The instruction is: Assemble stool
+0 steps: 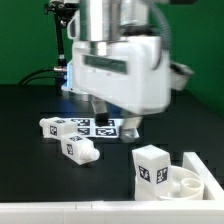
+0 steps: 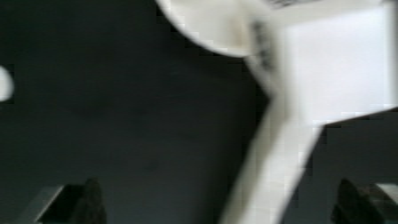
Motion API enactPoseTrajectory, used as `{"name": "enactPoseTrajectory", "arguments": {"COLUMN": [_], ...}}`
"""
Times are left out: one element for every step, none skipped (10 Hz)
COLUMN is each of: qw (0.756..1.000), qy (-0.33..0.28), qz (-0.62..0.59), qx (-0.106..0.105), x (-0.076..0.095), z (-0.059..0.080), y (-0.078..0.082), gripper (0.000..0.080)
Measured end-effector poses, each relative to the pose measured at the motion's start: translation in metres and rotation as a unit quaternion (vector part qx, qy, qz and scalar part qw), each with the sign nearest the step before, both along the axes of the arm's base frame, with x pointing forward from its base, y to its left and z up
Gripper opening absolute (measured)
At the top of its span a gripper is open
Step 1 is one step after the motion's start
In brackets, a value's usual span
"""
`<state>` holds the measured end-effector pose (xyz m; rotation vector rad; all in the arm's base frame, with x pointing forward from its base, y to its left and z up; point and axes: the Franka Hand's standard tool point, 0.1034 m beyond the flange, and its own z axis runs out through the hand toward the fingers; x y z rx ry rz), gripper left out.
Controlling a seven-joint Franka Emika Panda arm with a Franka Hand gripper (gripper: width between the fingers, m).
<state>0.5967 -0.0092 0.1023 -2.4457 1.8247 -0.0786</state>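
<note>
The round white seat [image 1: 188,187] lies at the exterior view's lower right. One tagged white leg [image 1: 152,164] stands upright on it. Two more tagged legs [image 1: 54,127] [image 1: 80,150] lie loose on the black table at the exterior view's left. My gripper [image 1: 100,112] hangs well above the table's middle, open and empty. In the wrist view the dark fingertips [image 2: 71,205] stand wide apart around my gripper [image 2: 228,205]. Beyond them, blurred, are the seat's round edge [image 2: 210,28] and a tagged white block [image 2: 334,62].
A long white bar [image 2: 281,150] runs between the fingertips in the wrist view, well below them. In the exterior view a white raised edge [image 1: 206,166] borders the seat at the far right. Cables [image 1: 40,75] trail at the back left.
</note>
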Motion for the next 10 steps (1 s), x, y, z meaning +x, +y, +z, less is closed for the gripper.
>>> {"name": "enactPoseTrajectory", "arguments": {"qw": [1.0,1.0,1.0,1.0,0.999,0.991,0.977,0.961,0.936,0.92], "qy": [-0.004,-0.007,-0.007,-0.006,-0.005,-0.002,0.004,0.01,0.016,0.022], "qz": [-0.022,-0.014,-0.018,-0.023,-0.051,-0.133,-0.209,-0.274,-0.348,-0.389], "qx": [0.005,-0.001,0.001,0.001,0.005,0.018,0.031,0.04,0.046,0.046], "x": [-0.009,-0.005,-0.005,-0.005,-0.006,-0.011,-0.02,-0.031,-0.041,-0.047], "z": [-0.004,-0.001,-0.002,-0.002,-0.004,-0.01,-0.016,-0.024,-0.032,-0.036], "y": [-0.01,-0.011,-0.009,-0.009,-0.009,-0.012,-0.016,-0.016,-0.013,-0.006], "gripper": [0.0649,0.0649,0.0649,0.0649,0.0649,0.0649,0.0649,0.0649,0.0649,0.0649]}}
